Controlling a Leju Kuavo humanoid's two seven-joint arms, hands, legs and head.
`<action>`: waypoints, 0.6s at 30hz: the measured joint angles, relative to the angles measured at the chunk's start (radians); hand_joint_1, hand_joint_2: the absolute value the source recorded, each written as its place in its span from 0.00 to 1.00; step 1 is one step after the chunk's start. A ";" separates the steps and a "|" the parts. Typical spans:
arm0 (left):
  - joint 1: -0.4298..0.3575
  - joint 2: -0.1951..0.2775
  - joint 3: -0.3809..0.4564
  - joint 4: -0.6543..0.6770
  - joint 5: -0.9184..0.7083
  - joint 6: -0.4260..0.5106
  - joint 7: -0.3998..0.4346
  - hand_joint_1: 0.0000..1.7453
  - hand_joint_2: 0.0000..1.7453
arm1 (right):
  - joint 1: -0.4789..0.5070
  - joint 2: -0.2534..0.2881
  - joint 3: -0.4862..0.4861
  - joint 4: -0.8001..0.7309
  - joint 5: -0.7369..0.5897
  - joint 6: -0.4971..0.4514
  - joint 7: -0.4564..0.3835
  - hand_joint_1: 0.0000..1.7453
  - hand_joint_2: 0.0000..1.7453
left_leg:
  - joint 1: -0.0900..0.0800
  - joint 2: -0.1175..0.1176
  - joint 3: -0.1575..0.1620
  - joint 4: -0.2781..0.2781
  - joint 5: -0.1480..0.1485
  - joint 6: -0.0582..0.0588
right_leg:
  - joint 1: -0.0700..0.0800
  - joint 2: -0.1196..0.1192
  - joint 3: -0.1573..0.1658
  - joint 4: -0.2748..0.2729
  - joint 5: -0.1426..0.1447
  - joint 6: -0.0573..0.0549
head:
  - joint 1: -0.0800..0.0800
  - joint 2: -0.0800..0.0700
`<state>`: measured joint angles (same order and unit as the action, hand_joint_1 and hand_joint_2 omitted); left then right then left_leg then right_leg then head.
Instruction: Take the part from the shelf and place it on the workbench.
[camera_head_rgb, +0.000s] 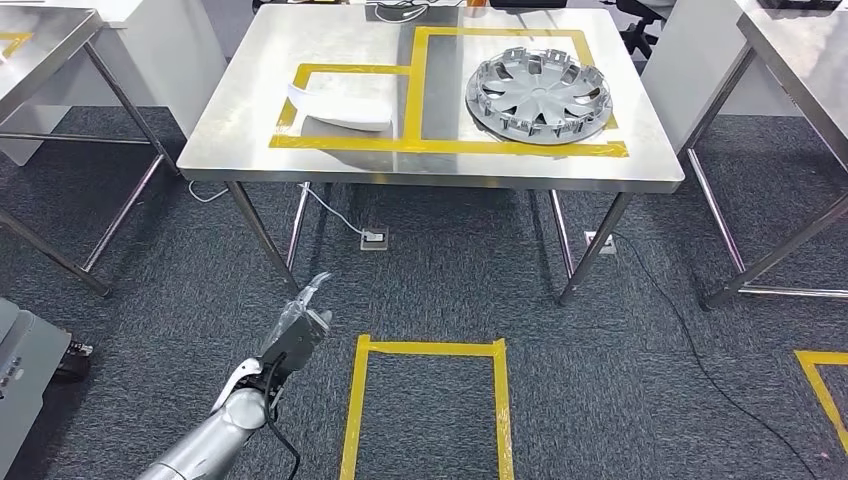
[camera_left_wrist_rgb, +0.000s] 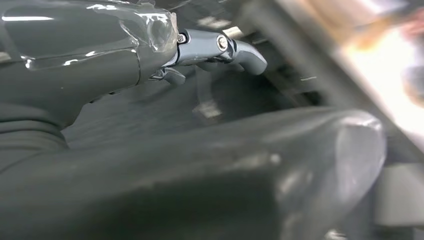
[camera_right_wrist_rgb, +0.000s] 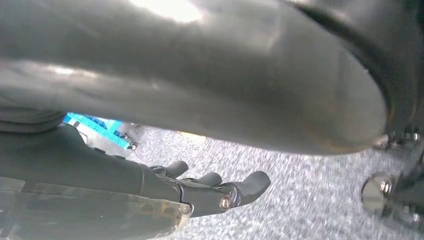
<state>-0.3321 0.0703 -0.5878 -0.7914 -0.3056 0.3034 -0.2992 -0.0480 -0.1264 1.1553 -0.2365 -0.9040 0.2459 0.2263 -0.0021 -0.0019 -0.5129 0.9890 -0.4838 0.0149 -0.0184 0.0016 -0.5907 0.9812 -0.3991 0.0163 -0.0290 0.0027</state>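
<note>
Resting inside the taped yellow outline (camera_head_rgb: 520, 147) near the far right corner of the tabletop (camera_head_rgb: 250, 125), the hubcap (camera_head_rgb: 538, 95) lies flat, face down; judged from this, the part is already delivered. A white curved sheet (camera_head_rgb: 340, 105) lies in the smaller taped outline toward the left edge. The left hand (camera_head_rgb: 300, 328) hangs over the carpet short of the tabletop, fingers extended, holding nothing. The right wrist view adds the right hand (camera_right_wrist_rgb: 200, 192), fingers loosely extended and empty, above grey carpet (camera_right_wrist_rgb: 300, 200). A yellow floor marking (camera_head_rgb: 430, 400) lies below.
</note>
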 joint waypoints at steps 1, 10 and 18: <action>0.004 0.000 0.011 0.031 0.005 0.000 0.015 0.00 0.00 | 0.002 -0.005 0.002 0.000 0.000 0.014 -0.007 0.00 0.00 | -0.003 0.000 -0.004 -0.001 0.006 0.005 | 0.000 0.000 -0.001 -0.002 0.005 0.007 | 0.000 0.000; 0.082 0.008 0.104 0.246 0.065 -0.029 0.134 0.00 0.00 | 0.016 -0.031 0.009 0.000 -0.018 0.030 -0.018 0.00 0.00 | -0.004 0.012 -0.071 -0.015 0.075 0.040 | -0.004 -0.001 -0.078 0.275 -0.152 0.017 | 0.003 0.000; 0.152 0.030 0.189 0.389 0.168 -0.083 0.196 0.00 0.00 | 0.009 -0.008 0.009 0.000 -0.046 -0.048 0.029 0.00 0.00 | -0.002 0.010 -0.110 0.009 0.098 -0.001 | 0.004 0.001 0.096 -0.007 -0.093 -0.009 | 0.003 0.000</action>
<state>-0.1798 0.0999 -0.3987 -0.4022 -0.1372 0.2200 -0.1035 -0.0387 -0.1346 1.1639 -0.2361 -0.9502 0.1979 0.2557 -0.0045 0.0080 -0.6229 0.9978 -0.3854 0.0141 -0.0143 0.0025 -0.4947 0.9745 -0.4920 0.0070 -0.0263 0.0028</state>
